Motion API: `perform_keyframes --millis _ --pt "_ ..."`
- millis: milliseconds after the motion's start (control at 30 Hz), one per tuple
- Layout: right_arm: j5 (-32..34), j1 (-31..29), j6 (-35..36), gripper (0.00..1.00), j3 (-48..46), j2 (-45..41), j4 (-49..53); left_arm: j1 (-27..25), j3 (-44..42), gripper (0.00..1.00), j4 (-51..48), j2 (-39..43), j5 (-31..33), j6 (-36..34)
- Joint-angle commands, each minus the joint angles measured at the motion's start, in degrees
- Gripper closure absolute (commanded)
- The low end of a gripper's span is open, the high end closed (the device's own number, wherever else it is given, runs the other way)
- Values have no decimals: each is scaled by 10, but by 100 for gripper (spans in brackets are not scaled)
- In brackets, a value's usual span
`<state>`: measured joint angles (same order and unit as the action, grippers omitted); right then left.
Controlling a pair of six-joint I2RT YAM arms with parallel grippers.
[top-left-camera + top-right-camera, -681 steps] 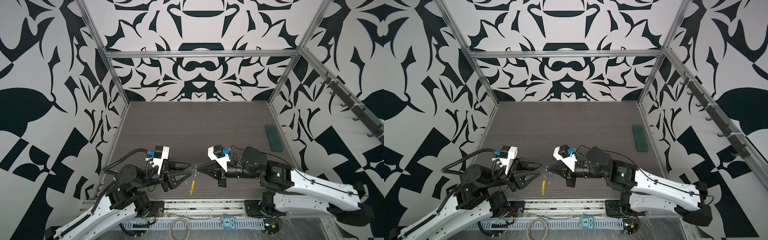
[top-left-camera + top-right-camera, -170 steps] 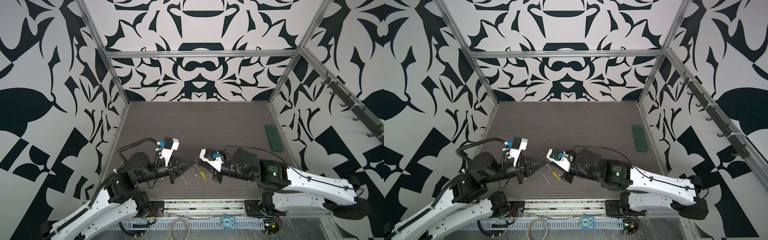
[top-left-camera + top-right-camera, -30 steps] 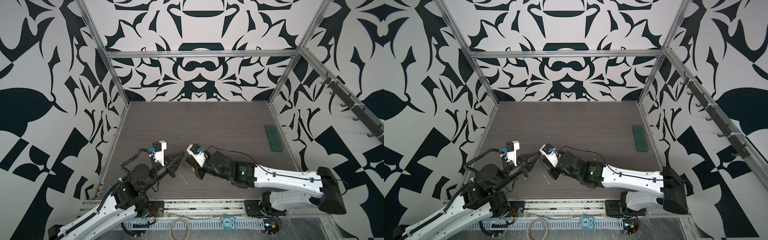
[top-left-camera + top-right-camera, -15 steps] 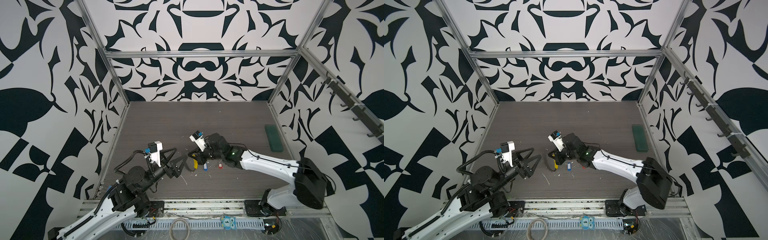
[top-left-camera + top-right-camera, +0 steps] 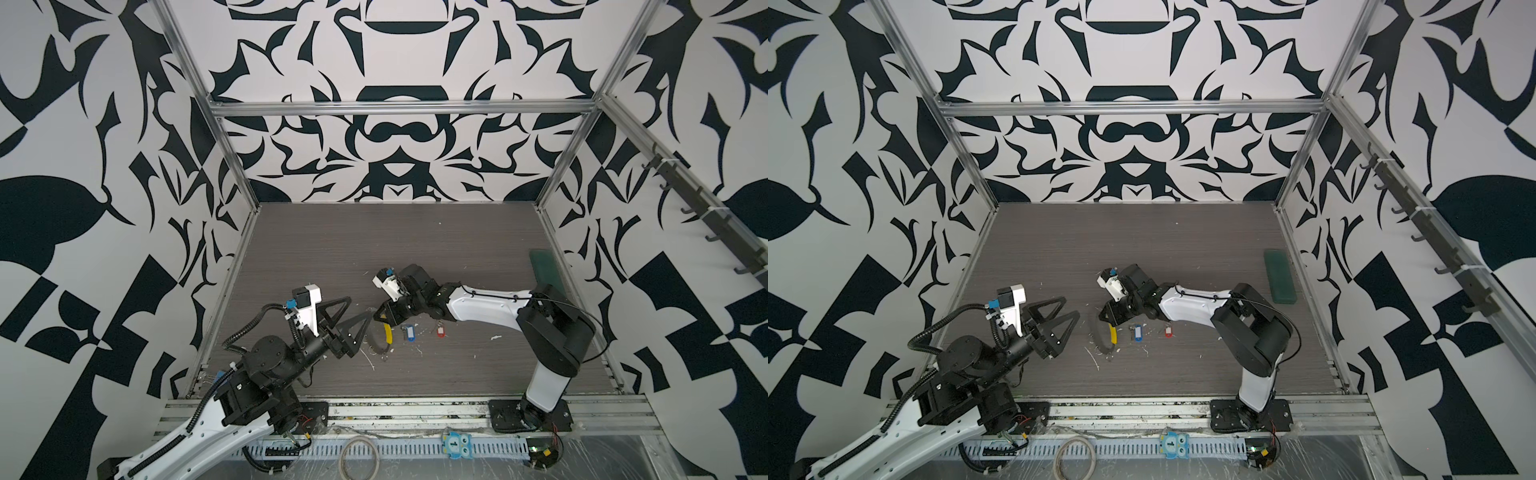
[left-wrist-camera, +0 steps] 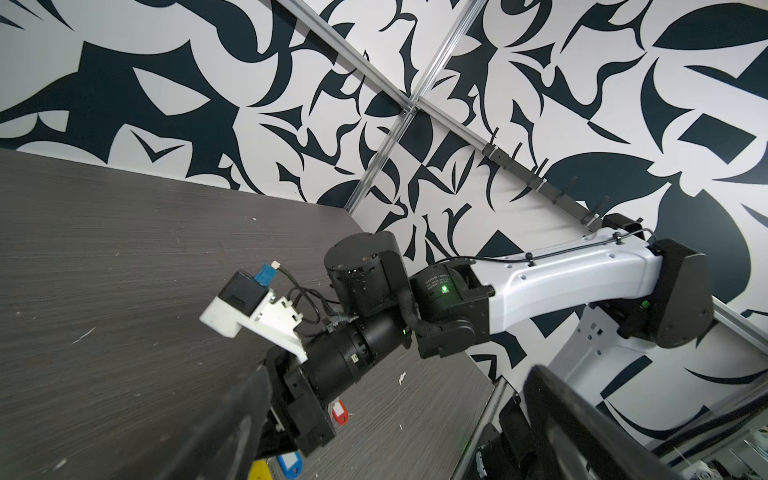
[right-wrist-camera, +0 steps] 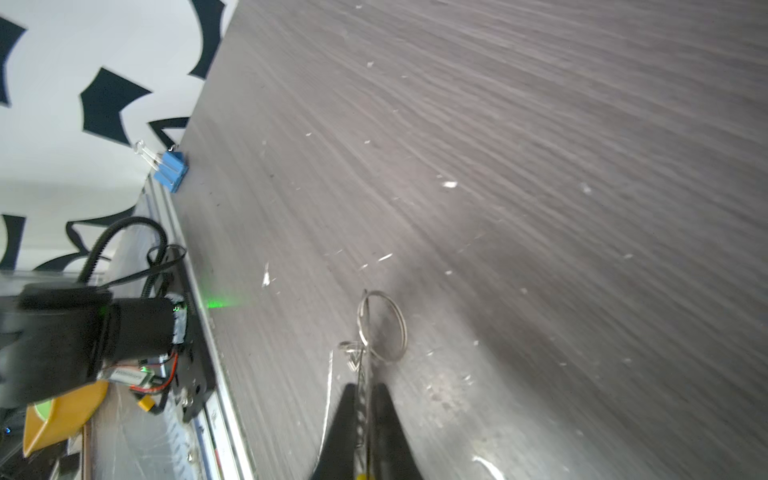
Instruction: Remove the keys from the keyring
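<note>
Spread wide after being pinched shut a second ago, the left end effector [image 5: 360,306] is seen released in both top views, and the right arm has been swung across toward the middle of the table [image 5: 415,249]. The right end effector [image 5: 384,319] is lowered onto the keyring [image 5: 388,334], whose yellow section and grey loop lie on the table near the left fingertips. The blue key [image 5: 409,332] and the red key [image 5: 441,331] are laid flat on the table, apart from the loop and from each other, with the blue one nearer the keyring.

From the left wrist, the wide-set fingers [image 6: 573,419] are shown framing both keys on the table.

From the right wrist, the keyring's grey chain is shown running between two close-set fingers [image 7: 345,432], and its small metal ring [image 7: 364,320] is seen resting on the table. The chain is pinched.
</note>
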<state>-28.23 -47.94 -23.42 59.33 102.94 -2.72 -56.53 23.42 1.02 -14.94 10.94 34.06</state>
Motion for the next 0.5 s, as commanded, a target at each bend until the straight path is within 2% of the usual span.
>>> perform_keyframes --millis 0,167,200,233,333,467 --pt "39 0 10 65 35 2 16 1 -4 1 0 5 3 7" --pt "117 0 29 33 54 -8 47 2 -4 1 -3 2 3 8" --pt "131 0 30 21 53 -13 48 1 -4 1 -4 2 4 8" --pt "149 0 30 15 53 -19 49 2 -4 1 -5 2 4 8" --pt "196 0 37 2 49 -43 49 2 -5 1 -3 2 7 7" --pt "260 -3 43 1 24 -106 31 1 0 1 -4 -7 10 3"
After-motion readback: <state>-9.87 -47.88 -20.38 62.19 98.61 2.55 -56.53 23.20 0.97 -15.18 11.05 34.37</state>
